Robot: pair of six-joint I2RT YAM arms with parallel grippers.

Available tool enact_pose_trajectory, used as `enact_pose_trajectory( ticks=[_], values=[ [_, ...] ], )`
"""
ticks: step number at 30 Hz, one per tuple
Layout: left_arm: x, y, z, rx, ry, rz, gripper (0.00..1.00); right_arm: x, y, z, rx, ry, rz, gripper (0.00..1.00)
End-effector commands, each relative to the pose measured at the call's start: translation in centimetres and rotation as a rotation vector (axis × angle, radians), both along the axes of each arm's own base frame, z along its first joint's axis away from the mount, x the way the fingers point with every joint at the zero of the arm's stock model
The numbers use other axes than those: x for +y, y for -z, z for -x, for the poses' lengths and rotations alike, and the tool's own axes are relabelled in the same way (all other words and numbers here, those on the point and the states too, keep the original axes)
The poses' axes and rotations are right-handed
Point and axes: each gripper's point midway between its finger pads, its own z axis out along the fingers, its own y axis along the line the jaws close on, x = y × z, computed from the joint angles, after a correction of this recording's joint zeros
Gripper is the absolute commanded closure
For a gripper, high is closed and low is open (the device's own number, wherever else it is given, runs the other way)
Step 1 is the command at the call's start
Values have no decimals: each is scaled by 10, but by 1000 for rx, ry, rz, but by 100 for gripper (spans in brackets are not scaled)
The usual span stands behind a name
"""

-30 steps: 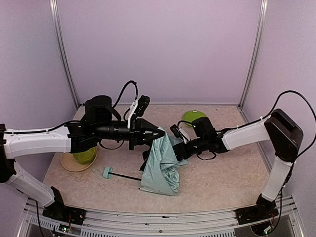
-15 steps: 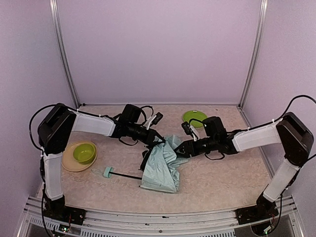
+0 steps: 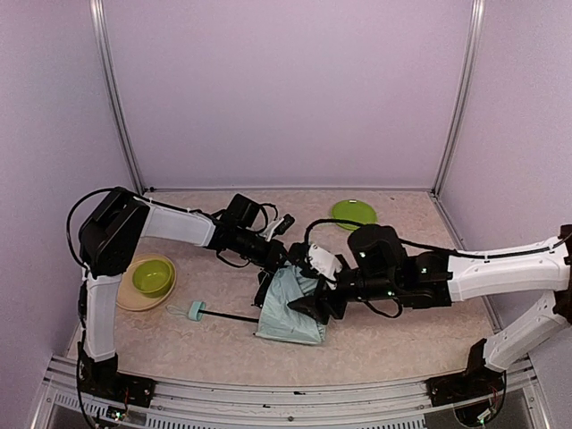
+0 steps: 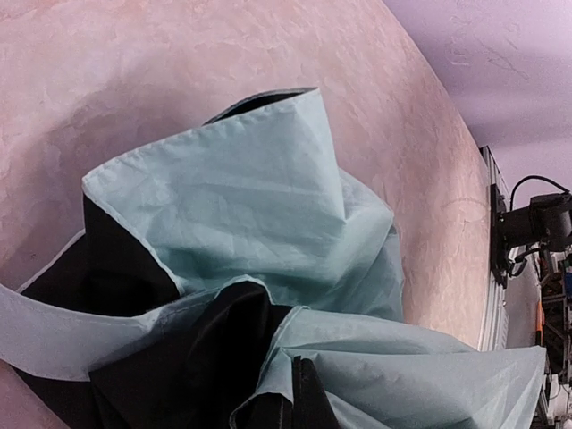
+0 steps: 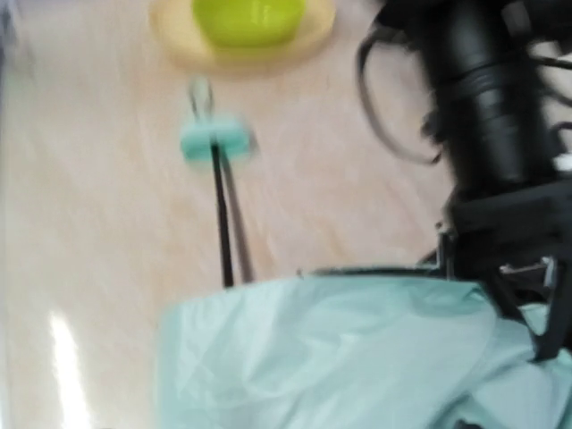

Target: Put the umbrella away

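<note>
The umbrella (image 3: 284, 317) lies partly collapsed at mid-table, a heap of mint fabric with black lining. Its thin black shaft (image 3: 228, 317) runs left to the small mint handle (image 3: 194, 311). My left gripper (image 3: 288, 259) sits at the far top edge of the fabric, shut on a bunched fold. The left wrist view is filled with the umbrella's folds (image 4: 250, 206). My right gripper (image 3: 307, 310) hovers high over the near right part of the canopy, its fingers not discernible. The right wrist view, blurred, shows the fabric (image 5: 340, 357), shaft (image 5: 221, 223) and handle (image 5: 214, 140).
A lime bowl (image 3: 152, 275) rests on a tan plate (image 3: 125, 295) at the left. A green plate (image 3: 353, 213) lies at the back right. The two arms meet over the umbrella. Purple walls close in the table on three sides.
My right arm has risen from the right part of the canopy. The left arm came down from near the camera and stays at the fabric's top edge.
</note>
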Motion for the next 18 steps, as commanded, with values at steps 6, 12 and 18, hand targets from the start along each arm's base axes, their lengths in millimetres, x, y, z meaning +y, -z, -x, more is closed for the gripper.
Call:
enact_pose_trajectory(
  ticks=[6, 12, 18],
  values=[
    [4, -6, 0, 18, -5, 9, 100, 12, 88, -1, -283, -114, 552, 0],
    [3, -6, 1, 18, 4, 12, 100, 9, 141, -6, -157, -160, 677, 3],
    [3, -8, 2, 10, 15, 19, 99, 0, 183, 4, 60, -202, 724, 34]
  ],
)
